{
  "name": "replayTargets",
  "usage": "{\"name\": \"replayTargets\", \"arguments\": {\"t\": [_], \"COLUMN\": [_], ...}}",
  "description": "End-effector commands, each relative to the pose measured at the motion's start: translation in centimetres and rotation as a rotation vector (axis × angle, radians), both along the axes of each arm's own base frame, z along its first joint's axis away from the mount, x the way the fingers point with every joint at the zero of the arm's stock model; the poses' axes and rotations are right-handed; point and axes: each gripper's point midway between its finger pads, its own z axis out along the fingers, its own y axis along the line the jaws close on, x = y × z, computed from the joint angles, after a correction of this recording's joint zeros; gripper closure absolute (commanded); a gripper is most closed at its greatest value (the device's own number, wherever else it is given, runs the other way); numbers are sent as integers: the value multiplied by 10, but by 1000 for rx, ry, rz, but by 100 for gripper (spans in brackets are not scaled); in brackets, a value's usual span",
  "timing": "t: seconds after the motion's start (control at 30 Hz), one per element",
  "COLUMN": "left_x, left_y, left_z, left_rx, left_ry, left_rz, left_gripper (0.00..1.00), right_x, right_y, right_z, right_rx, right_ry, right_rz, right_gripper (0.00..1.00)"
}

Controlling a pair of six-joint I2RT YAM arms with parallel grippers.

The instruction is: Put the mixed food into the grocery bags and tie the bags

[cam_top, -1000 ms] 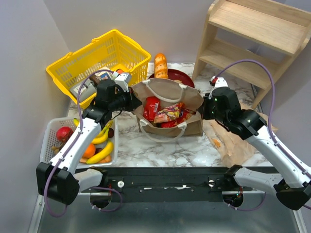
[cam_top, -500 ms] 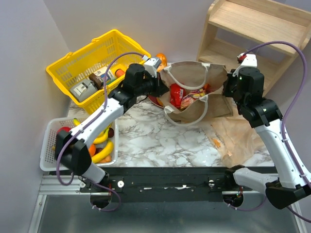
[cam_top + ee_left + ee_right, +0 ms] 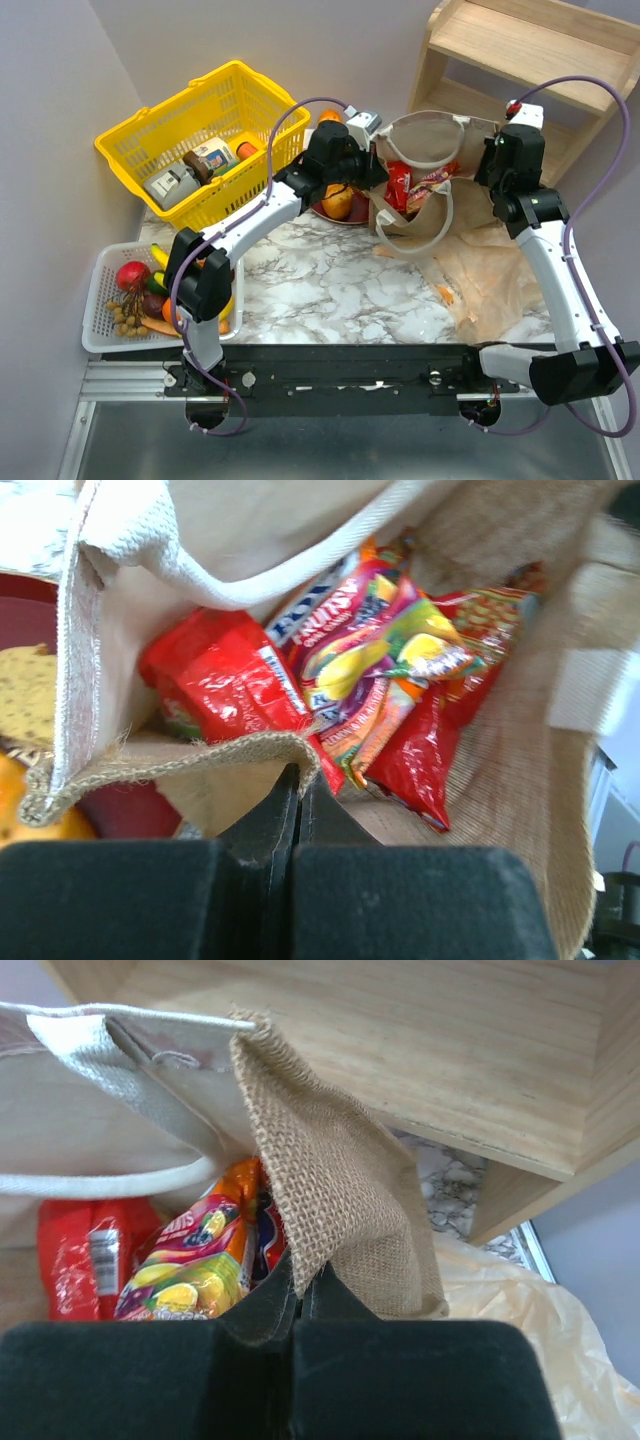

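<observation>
The brown woven bag (image 3: 428, 135) with white handles hangs open between the two arms, at the far side of the marble surface (image 3: 320, 290) and just in front of the wooden shelf (image 3: 520, 60). The left end effector (image 3: 376, 178) is closed on the bag's left rim. In the left wrist view its fingers (image 3: 270, 815) meet with the frayed hem pinched between them. The right end effector (image 3: 491, 163) is clamped on the opposite rim, where the right wrist view shows a fold of the weave caught between its closed tips.

Inside the bag, below both grips, lie the crisp packets (image 3: 225, 685): shiny red ones and a colourful fruit-printed one (image 3: 375, 645). I cannot tell whether the bag's base touches the surface.

The thin tan plastic bag (image 3: 490, 280) lies crumpled on the surface under the right arm, beside the woven bag. A banana (image 3: 159, 255) and small fruit sit in the white mesh tray (image 3: 100, 310) at the near left, well apart from both end effectors.
</observation>
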Motion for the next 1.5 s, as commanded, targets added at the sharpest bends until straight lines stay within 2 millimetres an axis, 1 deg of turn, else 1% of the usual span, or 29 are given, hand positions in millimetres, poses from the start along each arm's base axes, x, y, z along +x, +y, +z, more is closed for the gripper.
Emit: {"name": "replayTargets", "arguments": {"t": [0.0, 0.03, 0.1, 0.17, 0.2, 0.27, 0.3, 0.33, 0.4, 0.43, 0.5, 0.53, 0.57, 0.6, 0.63, 0.67, 0.7, 0.73, 0.8, 0.83, 1.0, 1.07, 1.1, 1.13, 1.2, 1.23, 1.27, 1.33, 1.47], "left_x": [-12, -11, -7, 1, 4, 8, 8, 10, 10, 12, 12, 12, 13, 13, 13, 14, 15, 16, 18, 19, 21, 21, 19, 17, 15, 15, 14, 11, 19], "left_y": [-31, -32, -31, -26, -24, -22, -22, -23, -25, -27, -29, -30, -29, -30, -31, -29, -29, -28, -26, -24, -21, -21, -20, -18, -14, -9, -5, 6, 37], "left_z": [72, 67, 61, 54, 52, 53, 55, 54, 54, 52, 49, 47, 46, 45, 45, 45, 45, 45, 46, 46, 45, 50, 47, 50, 54, 59, 62, 69, 71], "left_rx": [-160, -152, -138, -116, -113, -124, -140, -148, -160, -163, -164, -163, -162, -163, -161, -160, -159, -158, -155, -149, -131, -133, -121, -116, -106, -98, -95, -100, -105], "left_ry": [-195, -184, -169, -151, -143, -128, -115, -105, -91, -81, -69, -64, -60, -59, -56, -55, -54, -53, -58, -59, -60, -68, -55, -60, -71, -81, -85, -89, -89], "left_rz": [-74, -71, -44, 7, 26, 55, 61, 68, 64, 64, 60, 59, 61, 59, 55, 58, 60, 61, 70, 75, 82, 78, 74, 72, 79, 87, 94, 99, 146], "left_gripper": [100, 100, 100, 100, 100, 100, 100, 100, 100, 100, 100, 100, 100, 100, 100, 100, 100, 100, 100, 100, 100, 81, 71, 54, 34, 21, 15, 1, 1], "right_x": [24, 22, 15, 2, -9, -26, -33, -47, -61, -73, -84, -92, -99, -106, -113, -122, -127, -131, -138, -140, -136, -127, -125, -119, -115, -115, -112, -109, -111], "right_y": [-4, 1, 6, 9, 9, 10, 12, 13, 15, 21, 33, 48, 53, 64, 85, 93, 99, 113, 118, 117, 98, 91, 89, 83, 71, 63, 57, 55, 57], "right_z": [30, 27, 30, 31, 39, 36, 35, 35, 31, 23, 9, -3, -8, -32, -37, -39, -49, -68, -81, -99, -134, -152, -160, -172, -190, -197, -209, -218, -231], "right_rx": [19, 27, 42, 63, 75, 107, 117, 142, 157, 173, 201, 253, 285, 335, 433, 483, 533, 627, 692, 714, 662, 634, 626, 617, 605, 604, 570, 547, 554], "right_ry": [-156, -139, -138, -120, -134, -112, -107, -96, -64, -22, 32, 79, 91, 156, 170, 162, 173, 206, 207, 239, 309, 350, 375, 397, 428, 446, 479, 492, 505], "right_rz": [-11, 13, 47, 66, 69, 69, 82, 87, 103, 141, 203, 267, 285, 324, 403, 432, 442, 466, 465, 425, 290, 229, 209, 156, 41, -41, -73, -76, -74], "right_gripper": [98, 92, 47, 10, 6, 0, 0, 0, 0, 0, 0, 0, 0, 1, 2, 7, 8, 8, 12, 12, 10, 7, 6, 6, 5, 5, 4, 4, 3]}}
